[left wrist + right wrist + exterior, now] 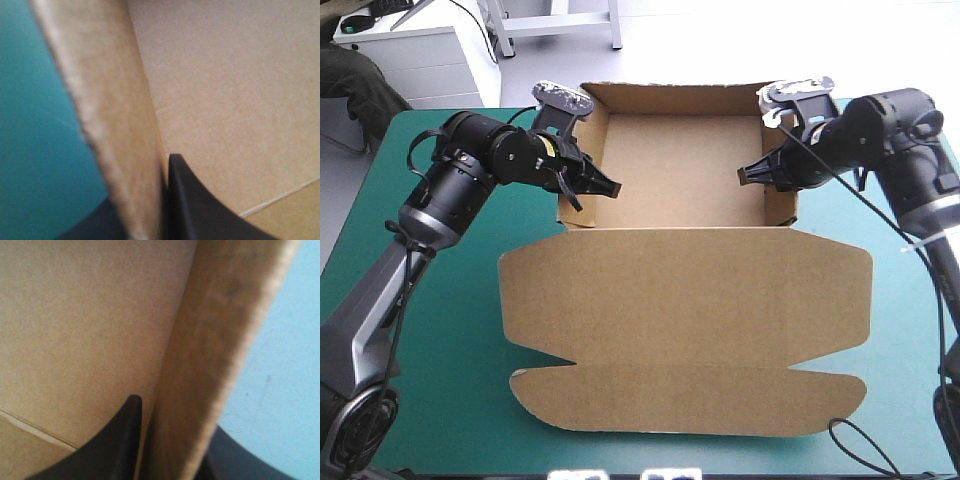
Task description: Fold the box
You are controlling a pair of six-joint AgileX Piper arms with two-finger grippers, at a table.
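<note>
The brown box (680, 170) is held up off the table as an open tray toward the far edge, and its wide lid (685, 320) extends toward the near edge. My left gripper (605, 187) is shut on the tray's left wall. In the left wrist view that wall (115, 125) runs between the fingers, with one black finger (195, 205) inside the tray. My right gripper (752, 175) is shut on the right wall. The right wrist view shows that wall (215, 365) between the fingers, and one finger (115, 445) is on the tray side.
The teal-green cover (440, 300) shows in strips to the left and right of the box. The lid's front flap (685, 400) reaches close to the table's near edge. The tray's back wall (670, 97) stands near the far edge.
</note>
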